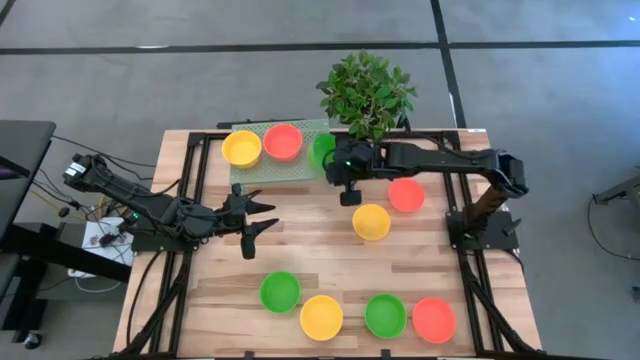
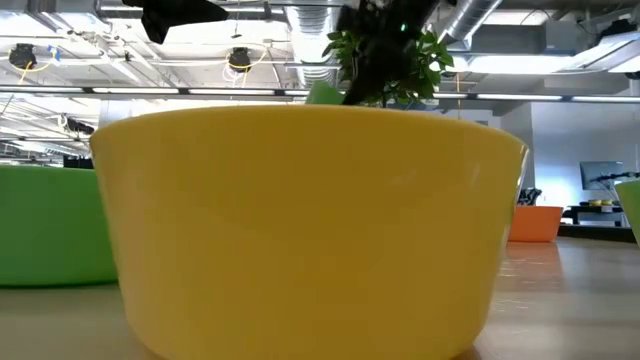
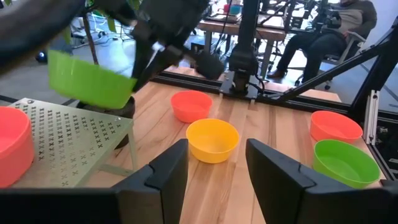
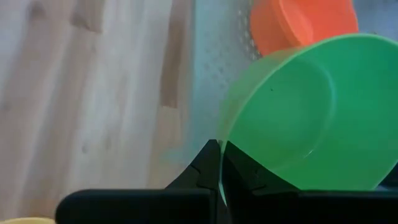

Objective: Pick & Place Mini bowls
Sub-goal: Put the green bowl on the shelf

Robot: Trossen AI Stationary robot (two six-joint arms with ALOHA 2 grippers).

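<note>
Left gripper [image 1: 262, 218] hung spread and empty, just in front of the tray [image 1: 255, 171]. Right gripper [image 4: 219, 163] was pinched on the rim of a green bowl [image 4: 311, 118], held aloft over the tray's right edge, beside the red bowl [image 1: 283, 141]. Judged light, stiff, glossy-slick; the rim looked the only purchase. Low view blocked by a yellow bowl [image 2: 300, 225]; the pinch depth stayed unclear.
</note>
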